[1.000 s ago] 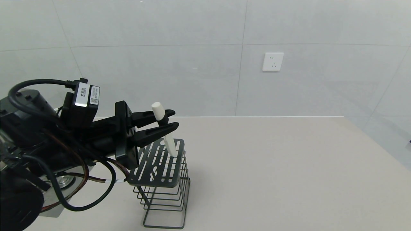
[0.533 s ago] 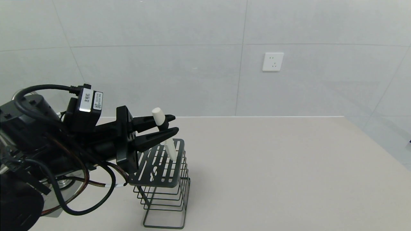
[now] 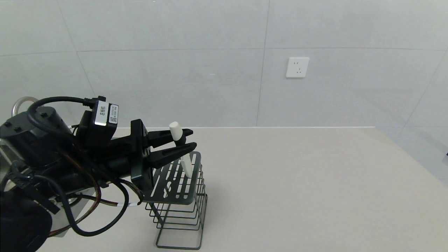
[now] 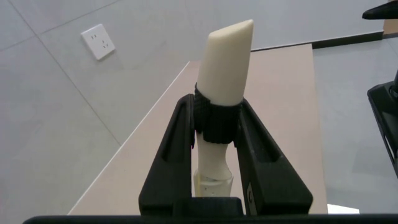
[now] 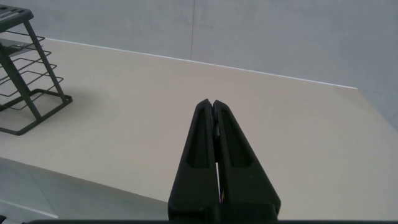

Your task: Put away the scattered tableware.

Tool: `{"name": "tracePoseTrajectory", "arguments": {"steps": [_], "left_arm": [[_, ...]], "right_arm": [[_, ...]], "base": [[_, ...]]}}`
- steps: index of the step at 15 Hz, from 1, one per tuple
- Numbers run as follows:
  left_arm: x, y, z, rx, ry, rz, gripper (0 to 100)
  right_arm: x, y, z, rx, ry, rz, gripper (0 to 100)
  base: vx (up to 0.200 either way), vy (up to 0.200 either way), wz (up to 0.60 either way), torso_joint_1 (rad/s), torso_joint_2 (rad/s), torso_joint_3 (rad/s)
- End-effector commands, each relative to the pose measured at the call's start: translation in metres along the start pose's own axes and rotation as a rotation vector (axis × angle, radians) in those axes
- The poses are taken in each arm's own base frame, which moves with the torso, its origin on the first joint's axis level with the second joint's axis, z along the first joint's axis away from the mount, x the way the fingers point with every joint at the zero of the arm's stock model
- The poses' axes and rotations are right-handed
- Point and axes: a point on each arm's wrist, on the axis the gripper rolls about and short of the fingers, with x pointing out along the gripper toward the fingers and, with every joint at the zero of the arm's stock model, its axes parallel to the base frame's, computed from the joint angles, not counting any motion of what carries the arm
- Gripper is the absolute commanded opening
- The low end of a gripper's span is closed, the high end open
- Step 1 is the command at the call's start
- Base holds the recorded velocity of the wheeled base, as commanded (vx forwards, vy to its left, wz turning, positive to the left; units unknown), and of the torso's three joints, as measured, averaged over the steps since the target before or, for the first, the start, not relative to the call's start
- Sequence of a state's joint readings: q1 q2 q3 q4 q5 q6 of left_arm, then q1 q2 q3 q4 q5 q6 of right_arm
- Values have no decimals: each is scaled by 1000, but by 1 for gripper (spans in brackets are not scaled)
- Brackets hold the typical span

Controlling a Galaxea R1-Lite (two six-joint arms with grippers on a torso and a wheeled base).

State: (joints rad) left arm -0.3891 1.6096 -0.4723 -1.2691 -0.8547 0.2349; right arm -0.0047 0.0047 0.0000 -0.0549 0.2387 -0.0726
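My left gripper (image 3: 182, 139) is shut on a white utensil handle (image 3: 176, 130), holding it upright over the far edge of the dark wire rack (image 3: 176, 196). The handle's lower part (image 3: 186, 166) is above the rack's top plate. In the left wrist view the cream handle (image 4: 225, 68) is clamped between the two black fingers (image 4: 169, 155). My right gripper (image 5: 215, 118) is shut with nothing in it and hangs over the beige counter (image 5: 155, 124), right of the rack (image 5: 28, 74).
The beige counter (image 3: 297, 185) stretches to the right of the rack. A tiled wall with a white socket (image 3: 297, 67) stands behind it. A metal sink fitting (image 3: 21, 102) sits at the far left behind my left arm.
My left gripper has moved down with the white handle, which now sits lower above the rack's top plate.
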Motion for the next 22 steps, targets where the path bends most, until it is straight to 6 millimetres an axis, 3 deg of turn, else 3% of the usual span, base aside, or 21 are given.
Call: {"name": "tracePoseTrajectory", "arguments": {"steps": [1, 22], "left_arm": [[1, 1, -4, -9, 8, -2, 0], [5, 6, -29, -69, 66, 1, 0]], "right_arm": [[0, 0, 0, -1, 1, 1, 0], [0, 0, 0, -1, 1, 1, 0]], "base": [[0, 0, 0, 0, 0, 0], [0, 0, 0, 0, 0, 0]]}}
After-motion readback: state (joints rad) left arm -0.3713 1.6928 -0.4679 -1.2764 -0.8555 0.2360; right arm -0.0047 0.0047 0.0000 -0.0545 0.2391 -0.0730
